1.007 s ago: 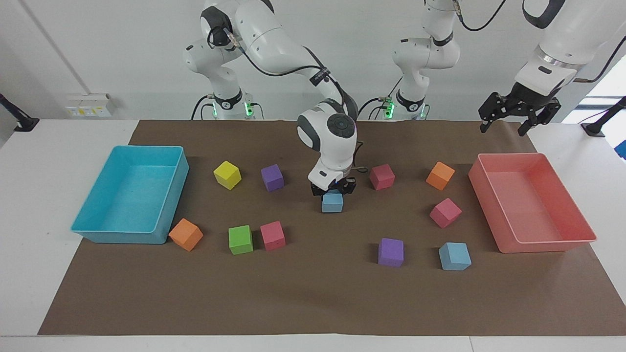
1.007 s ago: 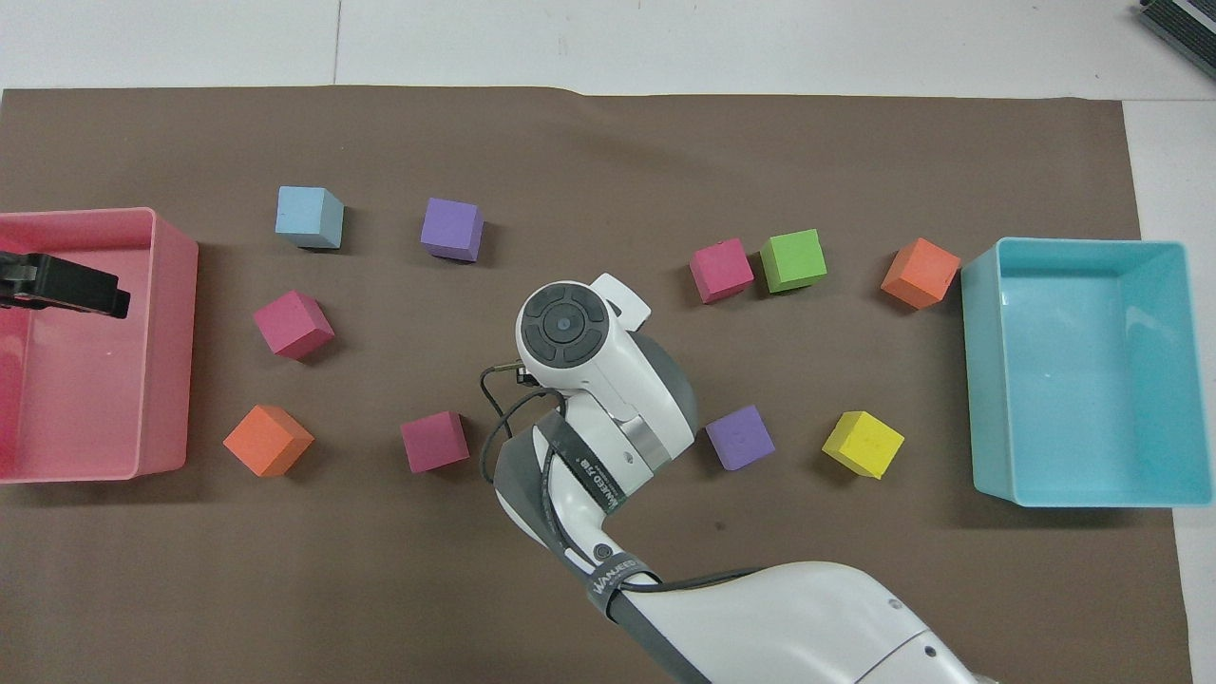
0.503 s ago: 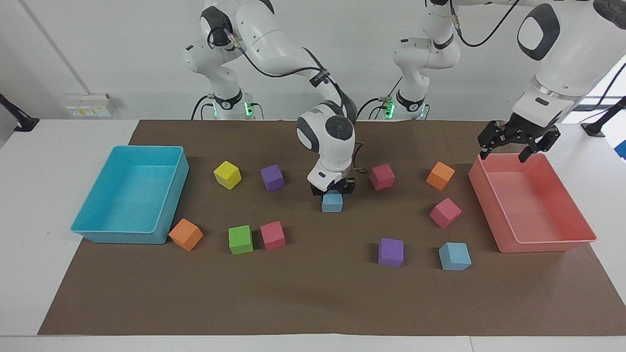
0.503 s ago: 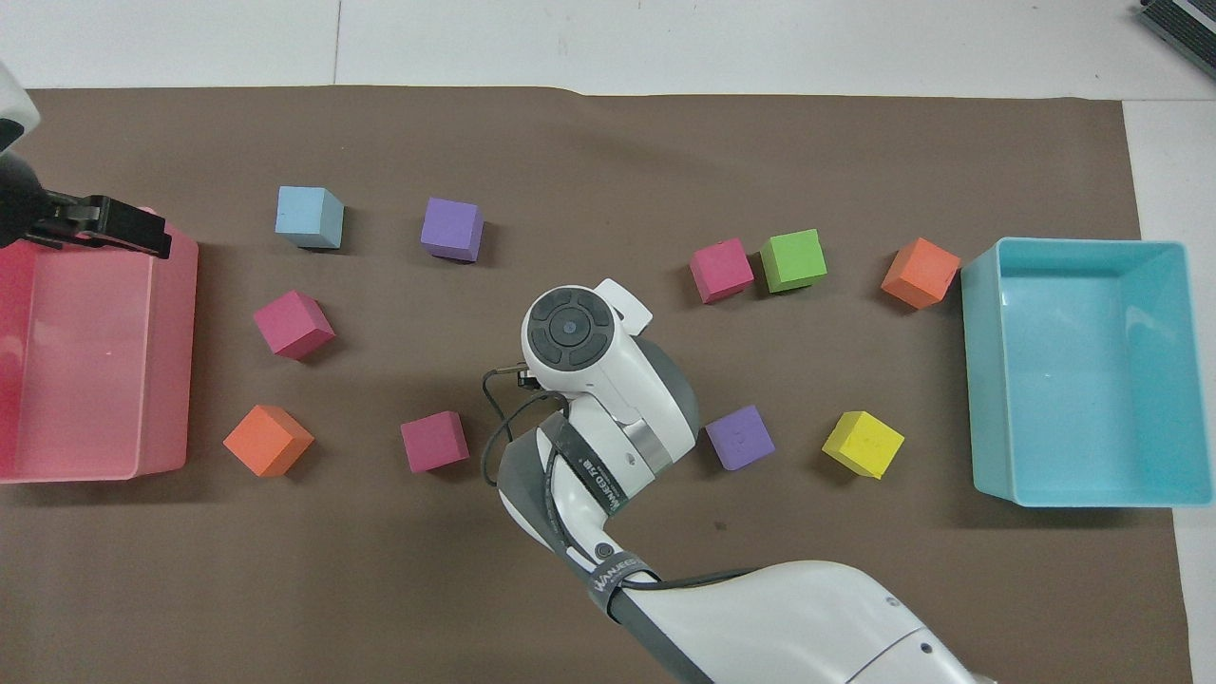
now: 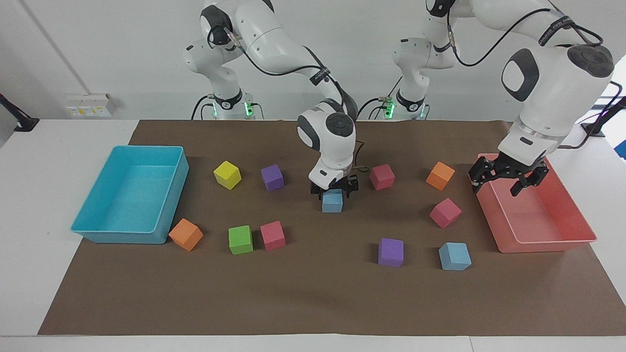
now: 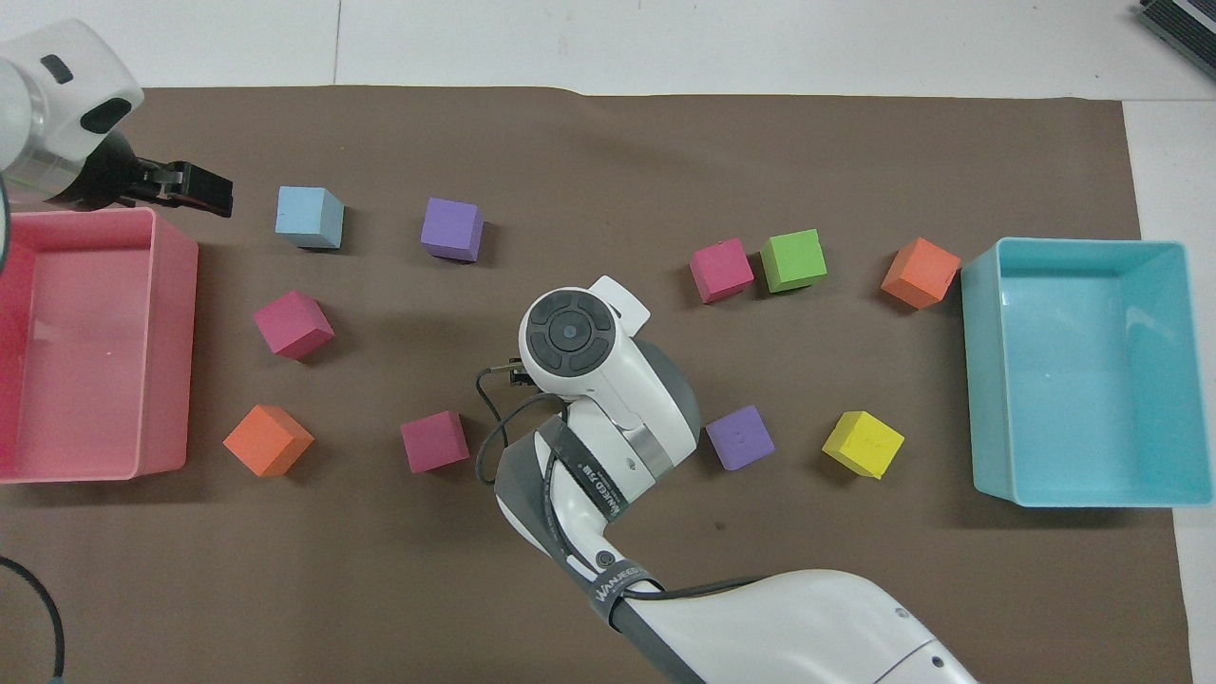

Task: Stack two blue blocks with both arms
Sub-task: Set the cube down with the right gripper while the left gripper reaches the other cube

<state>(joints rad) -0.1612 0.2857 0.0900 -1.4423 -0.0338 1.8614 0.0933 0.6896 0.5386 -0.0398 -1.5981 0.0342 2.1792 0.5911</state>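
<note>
One blue block (image 5: pixel 332 203) sits on the brown mat mid-table. My right gripper (image 5: pixel 333 187) is right on top of it, fingers spread to either side of its upper edge. The overhead view hides this block under the right wrist (image 6: pixel 567 339). The second blue block (image 5: pixel 455 256) (image 6: pixel 309 217) sits alone near the mat's edge farthest from the robots, toward the left arm's end. My left gripper (image 5: pixel 496 185) (image 6: pixel 214 193) is open and empty, in the air over the pink bin's rim (image 5: pixel 538 240), beside that block in the overhead view.
A purple cube (image 5: pixel 391 252) sits beside the second blue block, with a magenta cube (image 5: pixel 445 212) nearer the robots. Orange (image 5: pixel 440 175), red (image 5: pixel 382 176), purple (image 5: pixel 272 177), yellow (image 5: pixel 227 174), green (image 5: pixel 240 239) and pink (image 5: pixel 272 235) cubes lie around. A turquoise bin (image 5: pixel 122 237) stands at the right arm's end.
My left arm has swung down and outward along the pink bin toward the second blue block. My right gripper has risen slightly while the middle blue block stayed on the mat.
</note>
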